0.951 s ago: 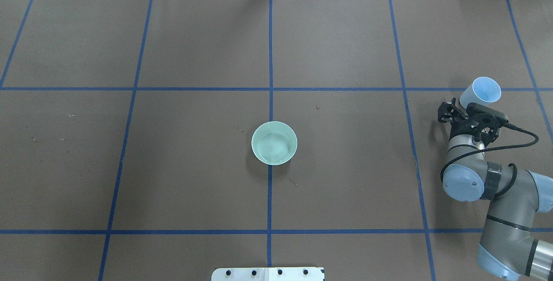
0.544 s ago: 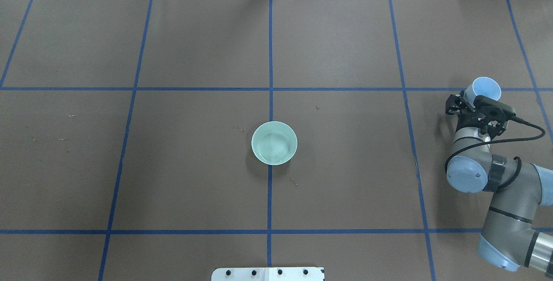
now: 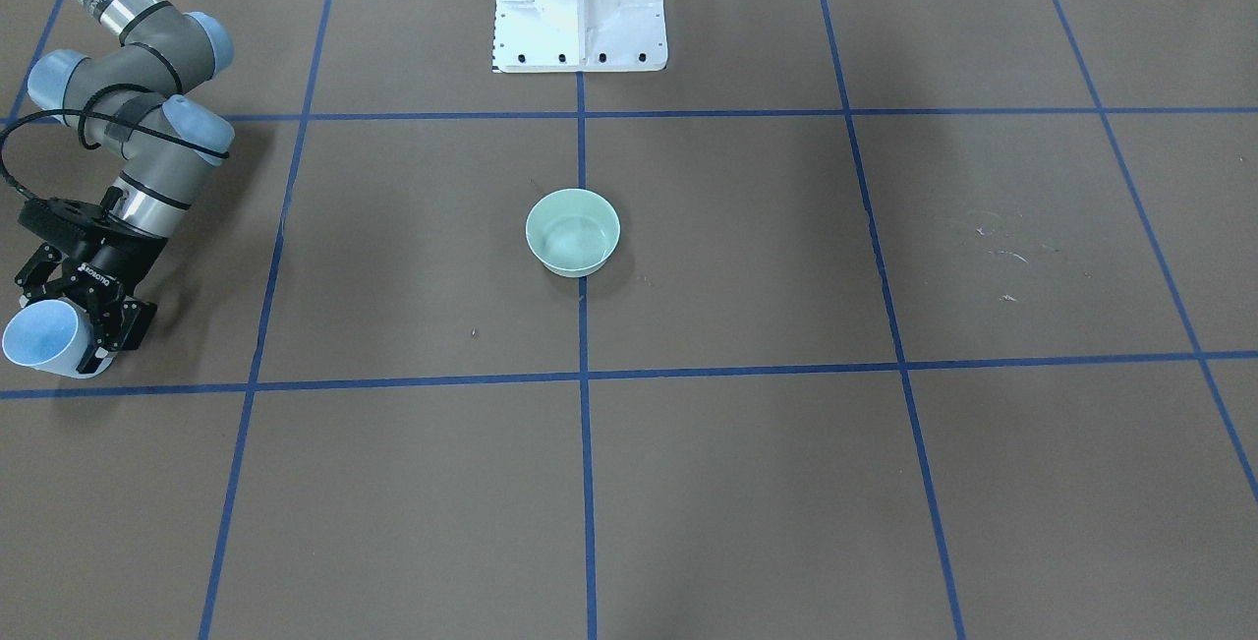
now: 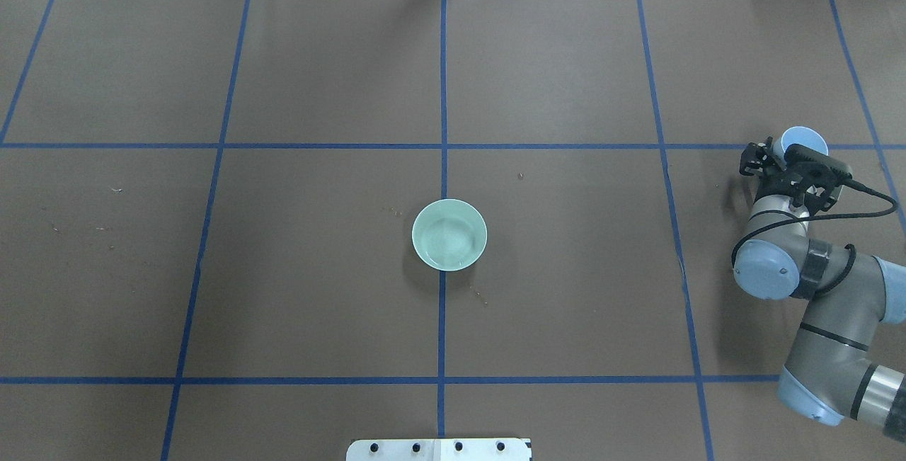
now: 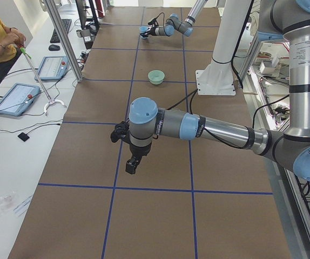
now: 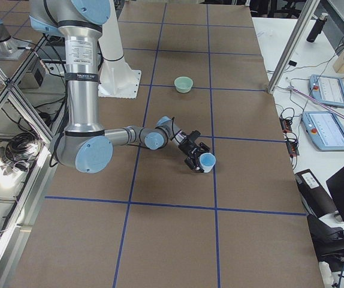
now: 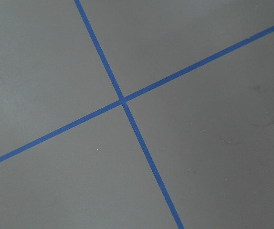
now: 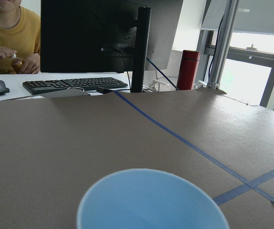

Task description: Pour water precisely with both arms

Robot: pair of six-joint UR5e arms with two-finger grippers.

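A pale blue cup is between the right gripper's open fingers at the table's far right — well apart from the green bowl, where water already glints; grasping seems next. The left gripper's state cannot be told.

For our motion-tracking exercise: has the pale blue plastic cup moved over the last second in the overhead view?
Yes. The pale blue plastic cup, between the right tool's open fingers, has drifted slightly rightward, ending on the horizontal blue tape line.

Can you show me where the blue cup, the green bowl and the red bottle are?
blue cup (image 3: 39, 337): front-facing view, on its pale blue inside.
green bowl (image 4: 449, 234): overhead view, on the middle of its inside.
red bottle (image 8: 190, 70): right wrist view, on its body.
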